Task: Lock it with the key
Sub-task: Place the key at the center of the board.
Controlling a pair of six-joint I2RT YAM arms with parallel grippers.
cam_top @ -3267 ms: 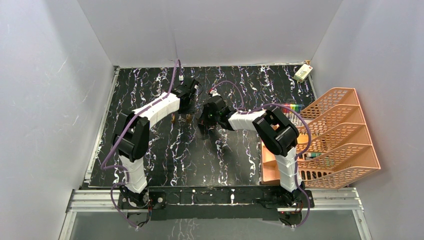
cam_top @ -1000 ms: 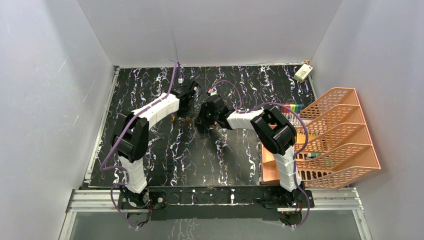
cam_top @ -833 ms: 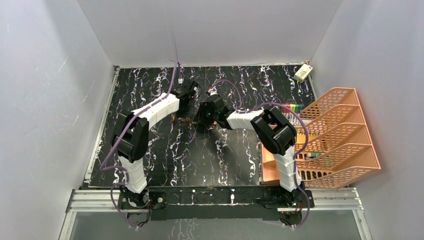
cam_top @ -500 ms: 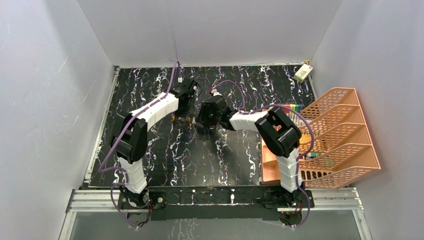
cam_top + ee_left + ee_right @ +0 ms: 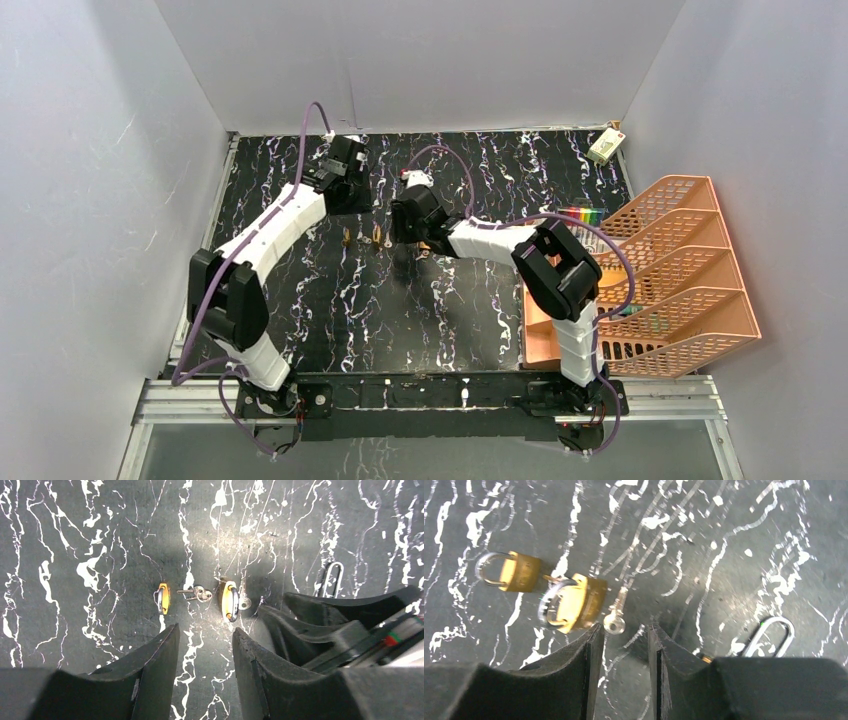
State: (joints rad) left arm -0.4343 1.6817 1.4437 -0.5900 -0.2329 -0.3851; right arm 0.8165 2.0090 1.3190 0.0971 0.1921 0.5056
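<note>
Two brass padlocks lie side by side on the black marbled table: a small one (image 5: 519, 572) (image 5: 162, 597) and a larger one (image 5: 574, 602) (image 5: 230, 600) (image 5: 377, 238). A silver key (image 5: 616, 617) (image 5: 245, 602) lies at the larger padlock's base; whether it sits in the keyhole I cannot tell. More keys on a ring (image 5: 196, 594) lie between the two locks. My right gripper (image 5: 625, 626) (image 5: 403, 228) hovers open just behind the key, holding nothing. My left gripper (image 5: 205, 629) (image 5: 351, 198) is open and empty, apart from the locks.
A third lock's steel shackle (image 5: 769, 635) (image 5: 332, 579) lies right of the right gripper. An orange tiered file tray (image 5: 660, 280) stands at the table's right side. A small white box (image 5: 604, 146) sits in the far right corner.
Both grippers have opened. The left arm has drawn back from the padlocks toward the far left. The right gripper shifted slightly toward the far wall, and the key lies free on the table.
</note>
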